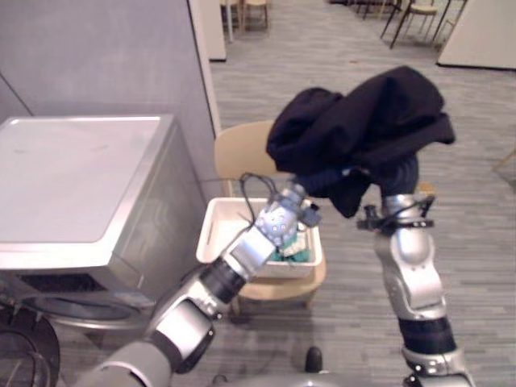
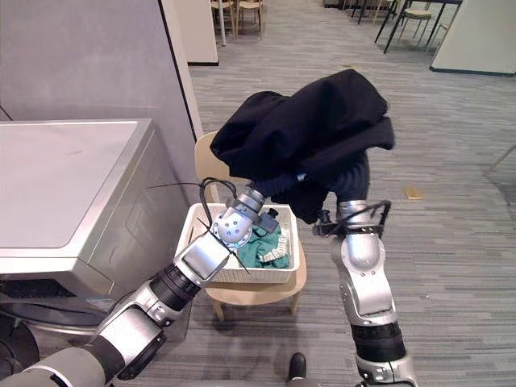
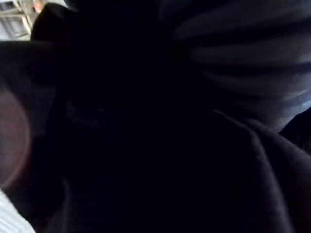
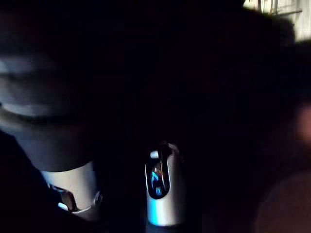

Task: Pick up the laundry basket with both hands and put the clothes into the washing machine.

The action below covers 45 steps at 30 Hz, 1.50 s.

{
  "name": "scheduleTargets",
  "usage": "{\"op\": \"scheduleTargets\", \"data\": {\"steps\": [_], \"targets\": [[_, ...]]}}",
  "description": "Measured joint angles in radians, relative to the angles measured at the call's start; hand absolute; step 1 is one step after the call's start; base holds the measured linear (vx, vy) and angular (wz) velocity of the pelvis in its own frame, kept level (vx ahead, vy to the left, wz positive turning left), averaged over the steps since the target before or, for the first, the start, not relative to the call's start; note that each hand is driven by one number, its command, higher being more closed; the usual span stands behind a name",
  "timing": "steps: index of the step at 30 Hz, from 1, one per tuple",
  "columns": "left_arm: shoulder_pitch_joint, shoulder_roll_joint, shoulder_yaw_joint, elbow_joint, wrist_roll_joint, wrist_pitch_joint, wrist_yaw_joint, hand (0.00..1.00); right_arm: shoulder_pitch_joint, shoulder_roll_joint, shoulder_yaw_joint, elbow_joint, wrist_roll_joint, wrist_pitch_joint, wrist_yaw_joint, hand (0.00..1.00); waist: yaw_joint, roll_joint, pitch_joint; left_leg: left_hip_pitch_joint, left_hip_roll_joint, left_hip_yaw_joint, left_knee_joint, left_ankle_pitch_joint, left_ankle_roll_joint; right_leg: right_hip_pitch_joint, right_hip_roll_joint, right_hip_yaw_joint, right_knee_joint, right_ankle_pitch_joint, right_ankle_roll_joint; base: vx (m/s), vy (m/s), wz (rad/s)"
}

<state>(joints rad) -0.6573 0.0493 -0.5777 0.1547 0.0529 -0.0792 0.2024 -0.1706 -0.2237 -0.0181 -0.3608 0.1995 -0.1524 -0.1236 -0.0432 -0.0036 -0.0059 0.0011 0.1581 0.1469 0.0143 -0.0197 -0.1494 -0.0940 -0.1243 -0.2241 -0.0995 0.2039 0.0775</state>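
Room: grey plank floor (image 1: 484, 242), grey partition wall (image 1: 97, 56), and a silver-topped washing machine (image 1: 81, 185) parked right against it.
Basket: white laundry basket (image 2: 193, 230) sits on the seat of a wooden chair (image 1: 242, 149), with green cloth (image 2: 270, 246) bunched in its right half.
Garment: big dark garment (image 1: 363, 121) up in the air above the basket, draped over both hands.
Left hand (image 1: 321, 179): buried under the cloth, honestly can't tell if it's gripping.
Right hand (image 1: 401, 173): covered up too, can't tell if it's gripping.
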Motion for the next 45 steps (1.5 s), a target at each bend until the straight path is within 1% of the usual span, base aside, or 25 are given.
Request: {"op": "scheduleTargets", "data": {"steps": [1, 2, 4, 5, 6, 7, 8, 10, 13, 17, 19, 21, 22, 25, 27, 29, 30, 32, 35, 36, 37, 38, 40, 43, 45], "targets": [[0.000, 0.005, 0.003, 0.000, 0.000, 0.000, -0.008, 1.00, 0.027, 0.004, -0.034, -0.009, 0.001, -0.002, -0.001, 0.00, 0.001, 0.000, 0.000, 0.001, 0.000, 0.004, 0.000, 0.000, 0.000, -0.001, 0.000, 0.005, 0.000, -0.002, 0.003, -0.03, -0.003, -0.14], [0.007, 0.016, 0.015, -0.001, 0.001, 0.000, -0.014, 1.00, 0.066, 0.004, -0.100, -0.009, 0.001, -0.004, -0.003, 0.00, -0.001, 0.001, 0.000, 0.005, 0.000, 0.010, 0.000, -0.001, 0.000, -0.001, 0.001, 0.010, 0.000, -0.004, 0.005, -0.02, -0.001, -0.11], [0.031, 0.022, 0.062, -0.013, 0.010, 0.000, -0.029, 1.00, 0.108, 0.004, -0.179, -0.009, 0.001, -0.005, -0.005, 0.00, -0.003, 0.003, -0.002, 0.008, 0.000, 0.015, -0.001, -0.001, 0.001, -0.002, 0.002, 0.015, 0.000, -0.004, 0.005, -0.02, -0.001, -0.11], [0.070, 0.035, 0.108, -0.043, 0.012, -0.001, -0.029, 1.00, 0.145, 0.004, -0.241, -0.009, 0.004, -0.006, -0.005, 0.00, -0.009, 0.009, -0.005, 0.012, 0.001, 0.023, -0.005, -0.001, 0.000, -0.006, 0.003, 0.024, 0.000, -0.004, 0.005, -0.01, -0.003, -0.15], [0.093, 0.042, 0.134, -0.056, 0.019, -0.003, -0.029, 1.00, 0.166, 0.004, -0.273, -0.009, 0.008, -0.007, -0.007, 0.00, -0.012, 0.014, -0.009, 0.013, 0.001, 0.025, -0.007, -0.002, 0.000, -0.008, 0.004, 0.028, 0.000, -0.005, 0.004, 0.00, -0.004, -0.18], [0.140, 0.060, 0.190, -0.082, 0.022, -0.005, -0.029, 1.00, 0.204, 0.004, -0.334, -0.003, 0.018, -0.007, -0.008, 0.00, -0.023, 0.023, -0.015, 0.012, 0.000, 0.028, -0.010, -0.002, 0.000, -0.013, 0.004, 0.033, 0.000, -0.007, 0.000, 0.01, -0.004, -0.13], [0.180, 0.078, 0.239, -0.091, 0.029, -0.005, -0.029, 1.00, 0.244, 0.004, -0.391, 0.018, 0.030, -0.008, -0.008, 0.00, -0.031, 0.031, -0.020, 0.013, 0.001, 0.031, -0.012, -0.002, 0.000, -0.016, 0.006, 0.035, 0.000, -0.007, 0.000, 0.01, -0.003, -0.10], [0.231, 0.097, 0.300, -0.094, 0.030, -0.005, -0.032, 1.00, 0.305, 0.003, -0.467, 0.081, 0.039, -0.003, -0.002, 0.00, -0.038, 0.037, -0.024, 0.014, 0.003, 0.032, -0.013, -0.003, -0.001, -0.017, 0.008, 0.036, 0.000, -0.008, 0.001, 0.01, -0.003, -0.03], [0.304, 0.119, 0.390, -0.117, 0.031, -0.003, -0.050, 1.00, 0.370, 0.012, -0.547, 0.204, 0.068, 0.012, 0.019, 0.00, -0.051, 0.038, -0.024, 0.014, 0.005, 0.036, -0.014, -0.008, -0.009, -0.018, 0.010, 0.037, -0.001, -0.008, 0.000, 0.00, 0.000, 0.00], [0.361, 0.120, 0.451, -0.123, 0.032, -0.003, -0.052, 1.00, 0.418, 0.033, -0.586, 0.298, 0.107, 0.028, 0.058, 0.00, -0.053, 0.038, -0.025, 0.015, 0.006, 0.042, -0.013, -0.009, -0.008, -0.019, 0.010, 0.040, -0.003, -0.008, 0.000, 0.00, 0.000, -0.01], [0.408, 0.118, 0.474, -0.152, 0.032, -0.003, -0.058, 1.00, 0.422, 0.069, -0.617, 0.374, 0.105, 0.042, 0.066, 0.00, -0.054, 0.038, -0.025, 0.014, 0.006, 0.044, -0.013, -0.011, -0.008, -0.021, 0.011, 0.043, -0.003, -0.008, 0.000, 0.00, -0.001, -0.02], [0.433, 0.115, 0.475, -0.158, 0.032, -0.003, -0.069, 1.00, 0.434, 0.090, -0.623, 0.430, 0.107, 0.048, 0.067, 0.00, -0.052, 0.038, -0.025, 0.014, 0.006, 0.043, -0.013, -0.011, -0.008, -0.021, 0.011, 0.042, -0.003, -0.009, 0.001, 0.00, 0.000, 0.00], [0.468, 0.104, 0.481, -0.160, 0.032, -0.003, -0.073, 1.00, 0.441, 0.126, -0.624, 0.477, 0.107, 0.054, 0.067, 0.00, -0.053, 0.040, -0.026, 0.013, 0.006, 0.043, -0.013, -0.011, -0.007, -0.021, 0.011, 0.041, -0.002, -0.009, 0.002, 0.00, 0.000, 0.00], [0.542, 0.070, 0.479, -0.160, 0.032, -0.003, -0.081, 1.00, 0.451, 0.197, -0.619, 0.561, 0.112, 0.059, 0.068, 0.00, -0.052, 0.042, -0.027, 0.013, 0.006, 0.041, -0.013, -0.015, -0.005, -0.020, 0.010, 0.040, 0.000, -0.009, 0.004, 0.00, 0.001, 0.01], [0.605, 0.052, 0.439, -0.159, 0.031, -0.004, -0.098, 1.00, 0.463, 0.233, -0.597, 0.648, 0.125, 0.064, 0.059, 0.00, -0.048, 0.041, -0.027, 0.012, 0.004, 0.027, -0.012, -0.017, 0.000, -0.012, 0.006, 0.032, 0.000, -0.009, 0.008, 0.01, 0.006, 0.11], [0.679, 0.034, 0.387, -0.146, 0.029, -0.004, -0.115, 1.00, 0.475, 0.282, -0.577, 0.713, 0.148, 0.065, 0.048, 0.00, -0.036, 0.041, -0.027, 0.011, -0.001, 0.021, -0.010, -0.020, 0.004, -0.001, 0.001, 0.028, 0.000, -0.011, 0.012, 0.00, 0.018, 0.11], [0.702, 0.029, 0.372, -0.139, 0.029, -0.004, -0.117, 1.00, 0.481, 0.294, -0.564, 0.729, 0.153, 0.065, 0.041, 0.00, -0.031, 0.040, -0.027, 0.012, -0.001, 0.019, -0.007, -0.024, 0.004, 0.003, -0.001, 0.025, 0.000, -0.014, 0.015, 0.00, 0.022, 0.14], [0.789, 0.002, 0.337, -0.087, 0.027, -0.005, -0.135, 1.00, 0.490, 0.298, -0.502, 0.833, 0.155, 0.067, 0.030, 0.00, -0.021, 0.034, -0.031, 0.011, -0.003, -0.002, 0.004, -0.037, 0.012, 0.026, -0.008, 0.003, 0.000, -0.020, 0.020, 0.01, 0.023, 0.28], [0.862, 0.001, 0.337, -0.010, 0.025, -0.005, -0.138, 1.00, 0.482, 0.302, -0.478, 0.946, 0.170, 0.062, 0.027, 0.00, -0.010, 0.028, -0.034, 0.013, -0.004, -0.013, 0.007, -0.040, 0.014, 0.044, -0.011, -0.021, -0.001, -0.030, 0.020, 0.00, 0.014, 0.27], [0.887, 0.004, 0.342, 0.037, 0.018, -0.005, -0.138, 1.00, 0.473, 0.302, -0.476, 1.018, 0.185, 0.062, 0.025, 0.00, 0.005, 0.025, -0.033, 0.013, -0.004, -0.024, 0.008, -0.040, 0.014, 0.051, -0.011, -0.028, -0.002, -0.035, 0.018, 0.01, -0.002, 0.32], [0.911, 0.005, 0.358, 0.095, 0.016, -0.005, -0.138, 1.00, 0.464, 0.300, -0.473, 1.098, 0.186, 0.063, 0.025, 0.00, 0.009, 0.022, -0.032, 0.011, -0.004, -0.042, 0.007, -0.040, 0.014, 0.062, -0.013, -0.050, -0.003, -0.041, 0.023, 0.01, -0.008, 0.38], [0.921, 0.005, 0.370, 0.125, 0.016, -0.005, -0.138, 1.00, 0.458, 0.296, -0.472, 1.135, 0.184, 0.066, 0.025, 0.00, 0.012, 0.023, -0.032, 0.011, -0.004, -0.053, 0.007, -0.040, 0.014, 0.068, -0.013, -0.059, -0.004, -0.045, 0.022, 0.02, -0.012, 0.49], [0.957, 0.004, 0.425, 0.266, 0.008, -0.003, -0.138, 1.00, 0.442, 0.295, -0.448, 1.245, 0.189, 0.083, 0.028, 0.00, 0.026, 0.021, -0.029, 0.011, -0.005, -0.087, 0.007, -0.040, 0.014, 0.092, -0.014, -0.087, -0.004, -0.056, 0.022, 0.03, -0.007, 0.44], [0.972, 0.002, 0.513, 0.434, 0.007, 0.009, -0.134, 1.00, 0.425, 0.274, -0.429, 1.277, 0.144, 0.090, 0.031, 0.00, 0.034, 0.018, -0.024, 0.010, -0.008, -0.131, 0.009, -0.040, 0.014, 0.120, -0.017, -0.135, -0.002, -0.068, 0.028, 0.04, -0.004, 0.40], [0.994, -0.008, 0.562, 0.459, 0.007, 0.018, -0.125, 1.00, 0.409, 0.267, -0.407, 1.300, 0.143, 0.092, 0.030, 0.00, 0.036, 0.018, -0.017, 0.008, -0.007, -0.166, 0.020, -0.038, 0.015, 0.146, -0.016, -0.166, 0.000, -0.077, 0.031, 0.04, -0.012, 0.54]]}}
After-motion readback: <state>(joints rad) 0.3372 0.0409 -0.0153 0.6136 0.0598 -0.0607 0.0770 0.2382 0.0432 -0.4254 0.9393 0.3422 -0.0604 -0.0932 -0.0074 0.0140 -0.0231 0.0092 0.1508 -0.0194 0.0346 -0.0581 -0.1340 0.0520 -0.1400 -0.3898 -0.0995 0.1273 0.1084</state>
